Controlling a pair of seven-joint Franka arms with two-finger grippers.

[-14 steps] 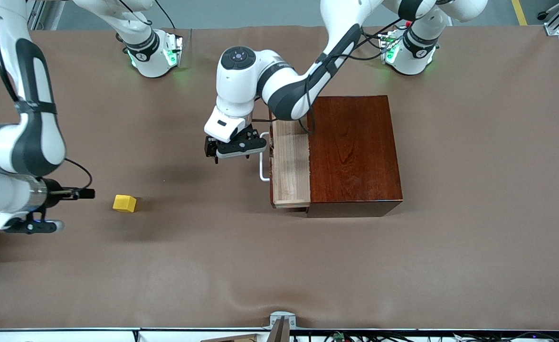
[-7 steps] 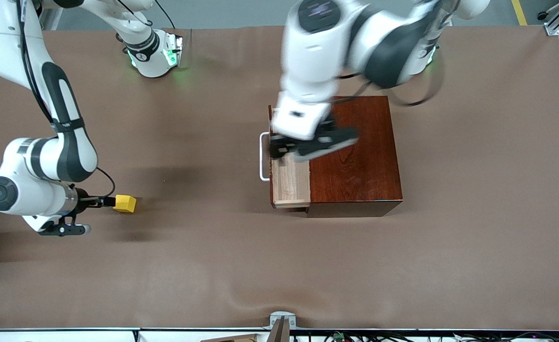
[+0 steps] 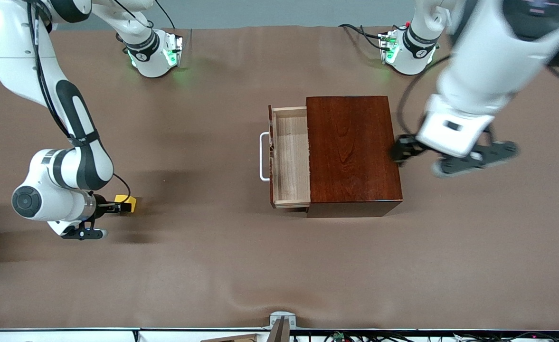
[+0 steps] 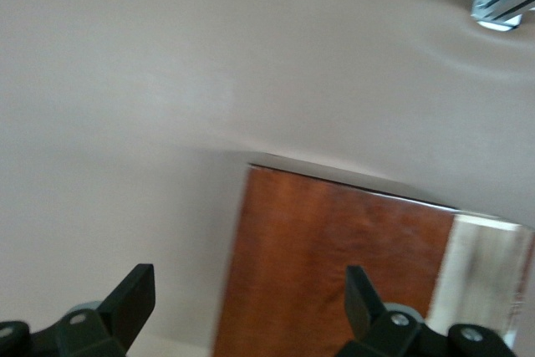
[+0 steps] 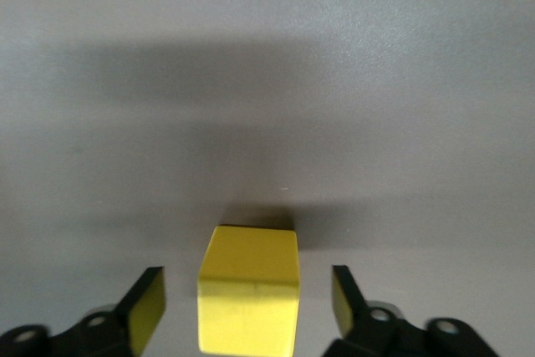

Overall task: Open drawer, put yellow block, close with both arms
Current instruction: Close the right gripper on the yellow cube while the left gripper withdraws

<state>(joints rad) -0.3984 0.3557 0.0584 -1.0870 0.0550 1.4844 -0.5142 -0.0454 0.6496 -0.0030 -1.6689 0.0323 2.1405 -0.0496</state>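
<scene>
One little yellow block [image 5: 248, 290] sits on the table toward the right arm's end, well apart from the box [image 3: 350, 152]. Its drawer [image 3: 289, 156] is pulled out, just bare pale wood inside. Right gripper [image 5: 248, 311] is low, fingers [image 5: 149, 307] straddling the block with gaps either side. Left gripper [image 4: 249, 311] hangs spread wide over the box's edge.
</scene>
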